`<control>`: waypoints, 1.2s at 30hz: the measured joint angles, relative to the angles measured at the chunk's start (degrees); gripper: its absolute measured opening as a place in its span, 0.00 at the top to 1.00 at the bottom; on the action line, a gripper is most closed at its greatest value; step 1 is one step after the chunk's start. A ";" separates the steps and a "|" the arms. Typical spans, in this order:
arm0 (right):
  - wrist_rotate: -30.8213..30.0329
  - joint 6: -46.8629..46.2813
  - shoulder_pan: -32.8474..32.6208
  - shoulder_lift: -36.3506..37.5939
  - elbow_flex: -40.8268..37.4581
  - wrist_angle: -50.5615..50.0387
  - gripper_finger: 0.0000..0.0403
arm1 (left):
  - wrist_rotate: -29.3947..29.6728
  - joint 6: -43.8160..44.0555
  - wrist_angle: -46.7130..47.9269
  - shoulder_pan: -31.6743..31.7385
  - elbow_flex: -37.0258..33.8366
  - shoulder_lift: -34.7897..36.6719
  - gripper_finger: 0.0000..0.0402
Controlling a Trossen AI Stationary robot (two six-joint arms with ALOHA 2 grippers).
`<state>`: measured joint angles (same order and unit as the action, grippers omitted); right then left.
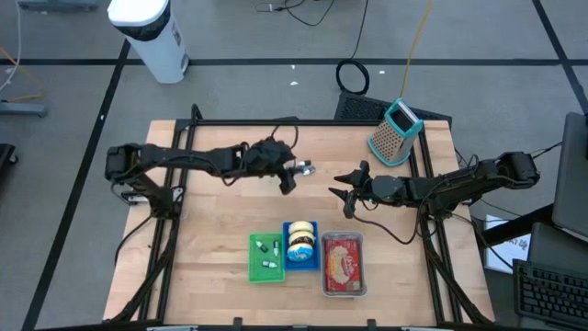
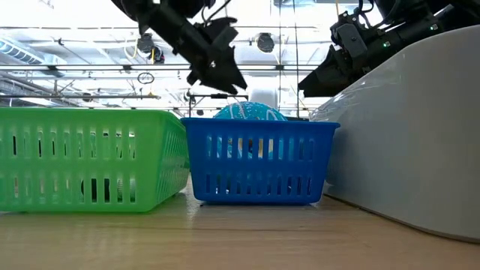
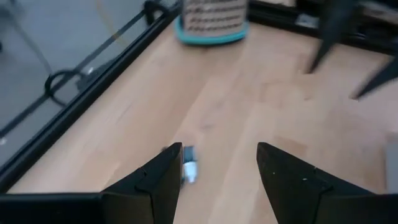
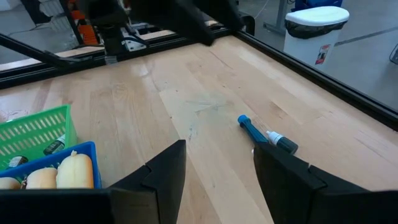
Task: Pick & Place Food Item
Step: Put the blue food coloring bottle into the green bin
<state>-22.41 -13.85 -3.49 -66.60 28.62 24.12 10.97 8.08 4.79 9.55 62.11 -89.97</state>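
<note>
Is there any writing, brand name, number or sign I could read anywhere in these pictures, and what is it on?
No text can be read in any view.
White bin: a small red and white sticker on its side, too small to read.
Red food package in the grey tray: a printed pattern, too blurred to read.
Small items in the green basket: any labels too small to tell.
Blue and white marker: no legible print.

Robot lab: framed bench (image 1: 211, 276), ceiling trusses (image 2: 67, 71)
</note>
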 joint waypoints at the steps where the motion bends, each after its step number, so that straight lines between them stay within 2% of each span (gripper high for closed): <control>1: 0.00 0.00 0.00 -0.01 0.00 0.00 0.55 | -0.53 0.86 0.49 0.96 0.00 0.00 0.48; 9: -0.04 0.00 0.00 -0.01 0.00 0.04 0.55 | -8.79 3.26 0.39 6.29 0.05 -2.69 0.47; 19: -0.08 -0.02 0.26 0.00 -0.02 0.77 0.55 | -11.88 -0.71 -3.67 8.68 0.02 -12.73 0.30; 23: -0.07 -0.01 0.26 0.00 -0.02 0.44 0.55 | -13.04 -3.66 -4.62 9.77 0.02 -15.86 0.27; 31: -0.04 0.16 0.26 -0.01 -0.02 -0.22 0.55 | -13.90 -11.73 -4.37 10.33 0.04 -19.25 0.31; 36: -0.04 0.17 0.26 -0.01 -0.02 -0.41 0.55 | -10.91 -13.41 -3.95 10.75 0.07 -20.43 0.36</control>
<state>-22.46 -13.67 -3.22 -66.61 28.60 23.70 0.06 -5.33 0.84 20.30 62.17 -110.40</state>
